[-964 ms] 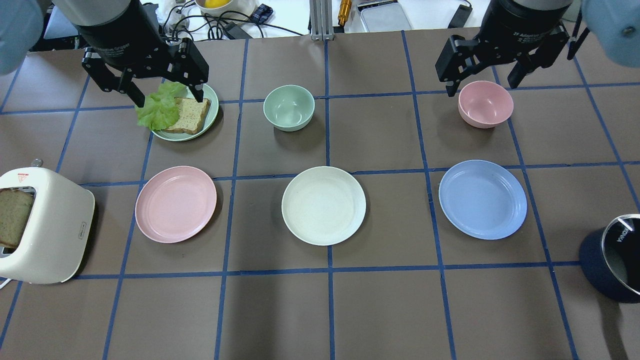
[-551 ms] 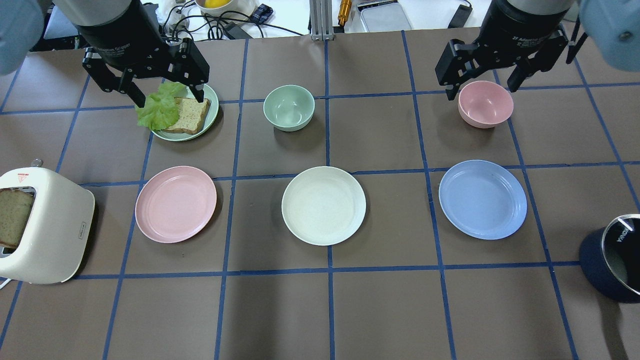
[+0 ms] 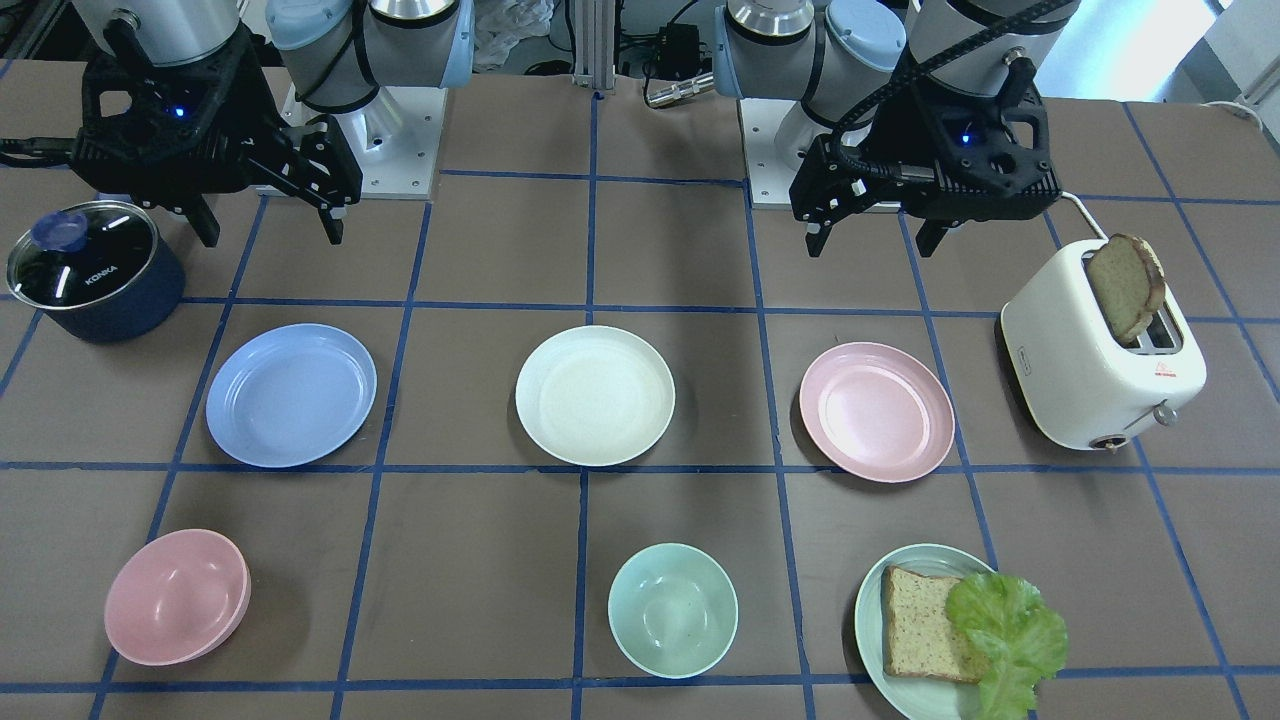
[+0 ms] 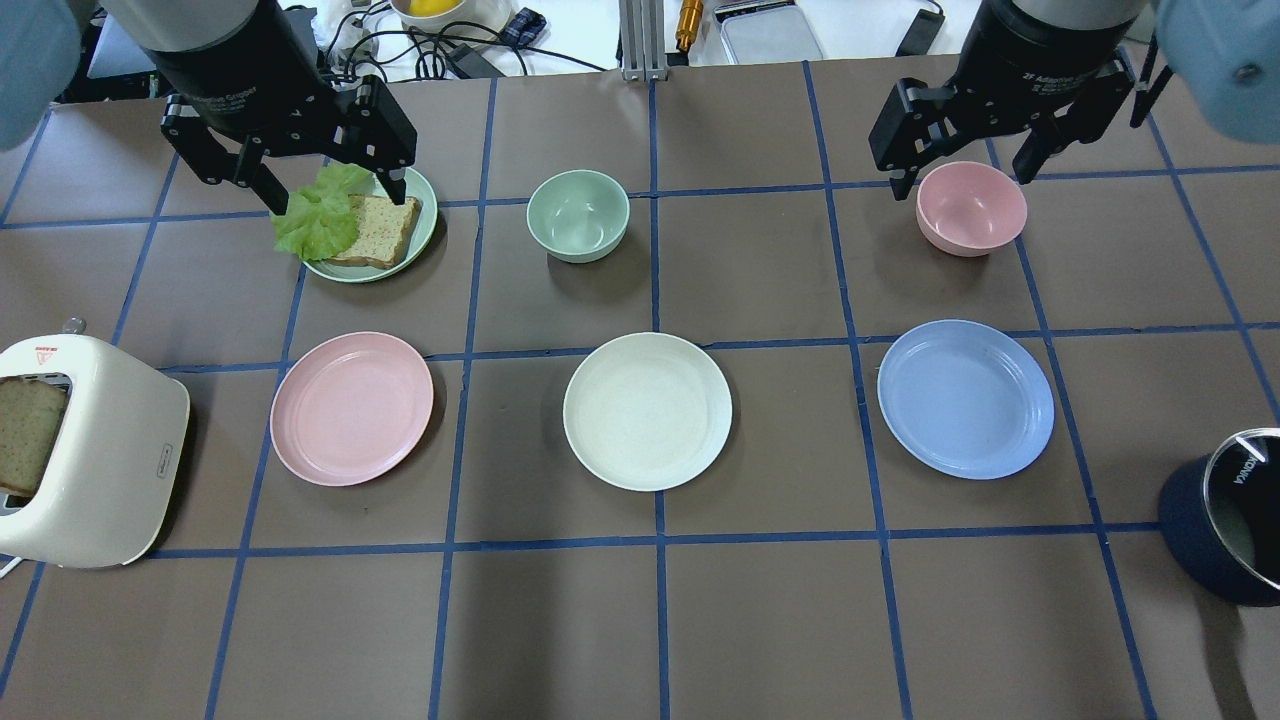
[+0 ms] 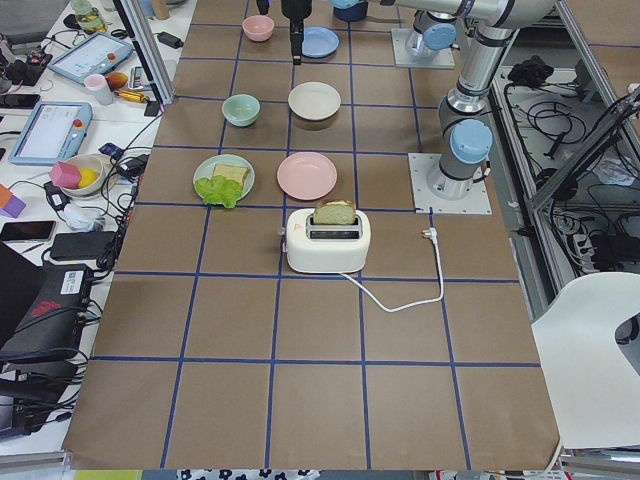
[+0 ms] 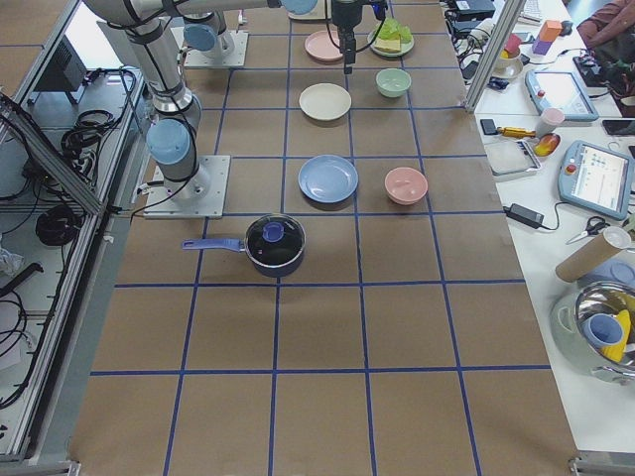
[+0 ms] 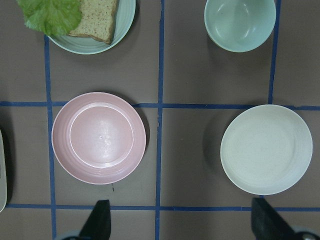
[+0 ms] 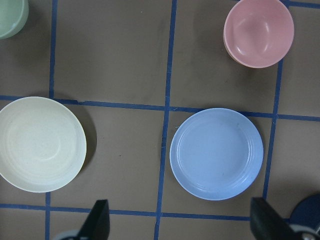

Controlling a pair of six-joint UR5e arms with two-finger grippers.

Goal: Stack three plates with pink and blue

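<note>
Three equal plates lie apart in a row on the brown table: the pink plate (image 4: 352,408) on the left, the cream-white plate (image 4: 647,411) in the middle, the light blue plate (image 4: 965,398) on the right. All are empty. My left gripper (image 4: 340,195) is open and empty, held high above the table behind the pink plate (image 7: 99,137). My right gripper (image 4: 965,175) is open and empty, held high behind the blue plate (image 8: 216,154). In the front-facing view the left gripper (image 3: 868,245) and the right gripper (image 3: 272,235) both hang clear of the plates.
A mint plate (image 4: 430,225) with bread and lettuce, a mint bowl (image 4: 578,215) and a pink bowl (image 4: 970,207) stand in the far row. A white toaster (image 4: 110,470) with bread is at the left edge. A dark lidded pot (image 4: 1225,515) is at the right edge.
The right gripper has not moved in the overhead view. The left gripper and the plates have hardly moved.
</note>
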